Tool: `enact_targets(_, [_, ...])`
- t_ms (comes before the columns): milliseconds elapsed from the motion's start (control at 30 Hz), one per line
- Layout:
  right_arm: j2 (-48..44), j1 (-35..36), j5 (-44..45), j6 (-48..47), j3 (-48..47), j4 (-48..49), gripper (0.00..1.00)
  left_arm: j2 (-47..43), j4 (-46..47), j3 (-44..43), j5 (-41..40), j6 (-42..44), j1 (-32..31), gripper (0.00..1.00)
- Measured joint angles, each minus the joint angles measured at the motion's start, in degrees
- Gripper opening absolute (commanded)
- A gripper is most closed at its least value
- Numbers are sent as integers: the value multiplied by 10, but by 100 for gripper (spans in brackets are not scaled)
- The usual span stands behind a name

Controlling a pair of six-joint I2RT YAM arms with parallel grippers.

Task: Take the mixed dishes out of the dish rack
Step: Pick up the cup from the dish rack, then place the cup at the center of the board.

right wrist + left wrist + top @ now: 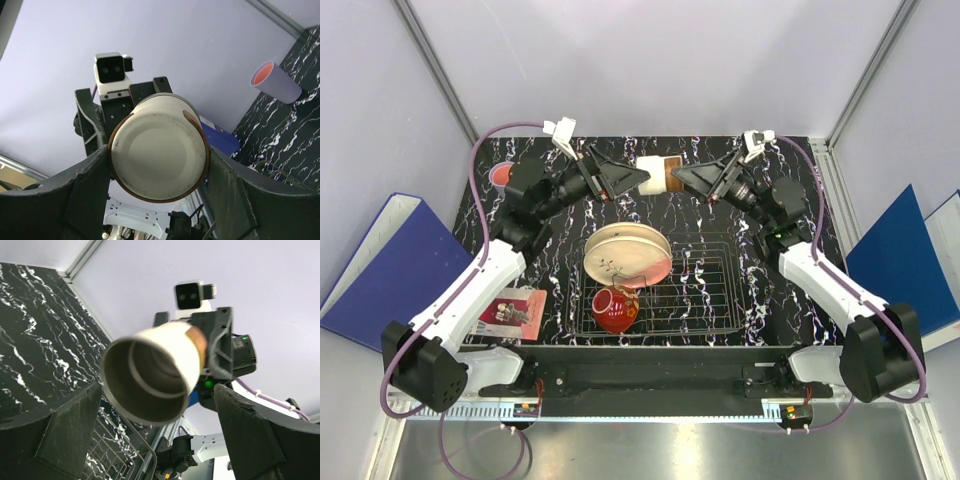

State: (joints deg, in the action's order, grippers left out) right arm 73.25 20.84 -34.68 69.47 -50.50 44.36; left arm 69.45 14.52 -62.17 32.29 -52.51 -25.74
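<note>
Looks like a mid-air handoff just behind the dish rack point(720, 292): right fingers point(65, 200) pinch the small brown-cream cup point(159, 150) at its base, left fingers point(65, 435) gape wide at its mouth end, so I'd close left squarely on the rim before right lets go.

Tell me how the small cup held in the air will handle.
The cup looks glazed and smooth, so it may slip from the right gripper. It is round and held sideways; set down that way, it would probably roll. It looks like ceramic: likely stiff, but breakable if dropped.
</note>
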Motion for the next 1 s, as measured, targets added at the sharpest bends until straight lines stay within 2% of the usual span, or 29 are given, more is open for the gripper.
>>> enact_targets(167, [25,28,-4,-7,-3,-8,0,4,25,0,7,-11,0,90])
enact_targets(300, [56,56,-4,-13,-23,-8,0,4,36,1,14,-17,-2,70])
enact_targets(333, [62,62,-3,-14,-27,-7,0,4,38,3,16,-19,-2,59])
enact_targets(400, [66,68,-3,-16,-29,-7,0,4,41,10,19,-19,-2,46])
enact_targets(433, [66,69,-3,-17,-29,-7,2,4,40,14,19,-16,-2,26])
enact_targets(467, [66,69,-3,-19,-29,-7,22,4,40,17,19,-15,-2,16])
enact_targets(500, [66,70,-3,-26,-29,-11,36,4,38,19,22,-18,-2,5])
enact_targets(533, [66,68,-4,-24,-30,-14,49,2,36,17,21,-17,-1,0])
enact_targets(567, [66,69,-5,-26,-32,-22,60,-1,34,17,28,-21,-1,0])
enact_targets(600, [63,69,-5,-28,-33,-29,79,-6,21,12,25,-15,-2,0])
enact_targets(700, [40,74,9,-59,-43,-82,94,-14,-38,-16,23,14,0,0])
enact_targets(800, [-7,76,55,-127,-46,-178,96,-17,-142,-73,-18,79,15,0])
enact_targets(1000, [-123,75,162,-249,-51,-361,96,-16,-365,-206,-245,189,50,0])
